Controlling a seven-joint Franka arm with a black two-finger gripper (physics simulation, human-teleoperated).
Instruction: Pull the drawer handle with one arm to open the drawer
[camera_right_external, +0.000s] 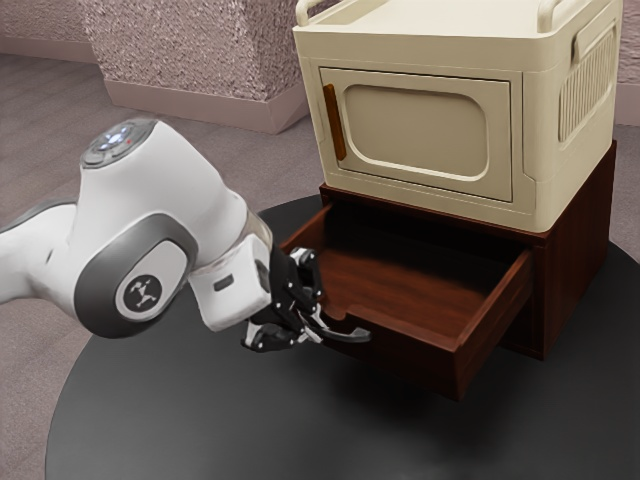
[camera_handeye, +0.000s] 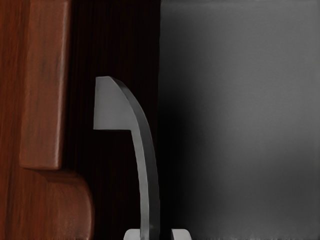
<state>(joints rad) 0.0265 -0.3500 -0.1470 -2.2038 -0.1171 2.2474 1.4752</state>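
Red-brown wood frames the drawer (camera_right_external: 421, 362), which stands open out of its cabinet (camera_right_external: 577, 260) beside my end effector (camera_right_external: 314, 318) on the round black desk (camera_right_external: 200, 405). The task's thing, the curved grey handle (camera_right_external: 352, 334), passes between the fingertips (camera_handeye: 132, 234) and runs out beyond them, its long axis following the drawer front and crossing the gap. The fingers are parted around it: one lies on the drawer side and looks to be against the metal, while a dark gap separates the other from it.

Any further opening, I judge, calls for a straight draw away from the cabinet, with the drawer-side finger bearing on the handle; without a firmer grip, it could slip off the curve.

Beyond the handle from the end effector, the drawer's wooden floor shows, its rear in deep shadow where I cannot make out contents. Above sits a cream box (camera_right_external: 430, 52), its door (camera_right_external: 417, 130) flush, its interior hidden.
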